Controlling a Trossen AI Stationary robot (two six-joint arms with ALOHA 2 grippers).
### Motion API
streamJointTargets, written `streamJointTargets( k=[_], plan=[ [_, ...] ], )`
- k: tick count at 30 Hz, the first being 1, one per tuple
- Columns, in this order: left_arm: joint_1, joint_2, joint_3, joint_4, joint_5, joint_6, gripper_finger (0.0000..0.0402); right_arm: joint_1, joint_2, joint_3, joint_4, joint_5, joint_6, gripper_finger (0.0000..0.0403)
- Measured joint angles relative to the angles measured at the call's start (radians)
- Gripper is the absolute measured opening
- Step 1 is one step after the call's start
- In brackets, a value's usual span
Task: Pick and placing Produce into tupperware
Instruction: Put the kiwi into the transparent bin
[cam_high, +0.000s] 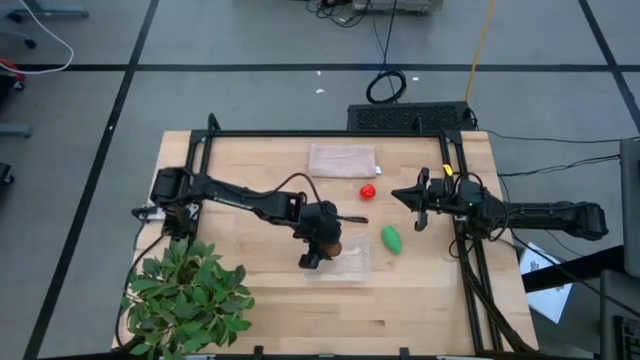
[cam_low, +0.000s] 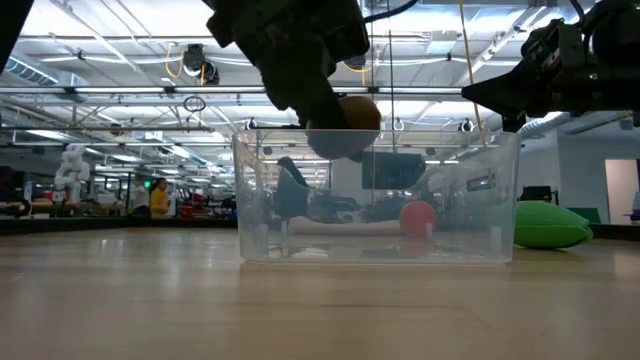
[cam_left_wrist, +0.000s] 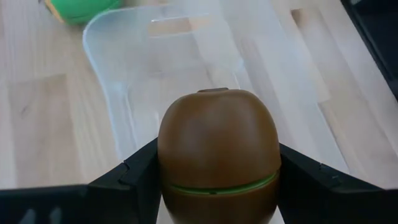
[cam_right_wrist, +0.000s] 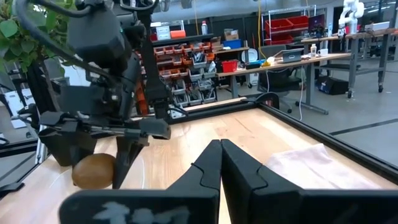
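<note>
My left gripper (cam_high: 322, 245) hangs over the clear tupperware (cam_high: 340, 262), shut on the brown kiwi (cam_left_wrist: 217, 146). In the low view the kiwi (cam_low: 357, 110) sits level with the tupperware's rim (cam_low: 380, 135). The red round fruit (cam_high: 368, 190) rests on the table beyond the container, and the green oval (cam_high: 391, 239) lies to its right. My right gripper (cam_high: 405, 195) waits, shut, above the table's right part, touching nothing. My left gripper pinches the kiwi between its two fingers (cam_left_wrist: 134, 180), one on each side of its body (cam_left_wrist: 168, 155). The fingers come from above, pointing down. The kiwi is lifted clear, hanging over the tupperware's inside (cam_left_wrist: 180, 74) at about rim height.
A pinkish-beige flat rectangle (cam_high: 343, 159) lies near the table's far edge. A leafy potted plant (cam_high: 185, 300) stands at the near left corner. A black frame (cam_high: 330, 133) runs along the far and right sides. Bare wood (cam_high: 250, 160) shows left of the container.
</note>
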Motion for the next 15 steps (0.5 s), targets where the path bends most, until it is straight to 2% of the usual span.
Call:
streamJointTargets(
  k=[7, 15],
  plan=[
    [-0.027, 0.002, 0.000, -0.046, -0.073, -0.065, 0.0232, 0.000, 0.000, 0.000, 0.000, 0.000, 0.000, 0.0000],
    [-0.049, 0.002, 0.000, -0.047, -0.078, -0.078, 0.0238, 0.000, 0.001, 0.000, 0.000, 0.000, 0.000, 0.0000]
  ],
)
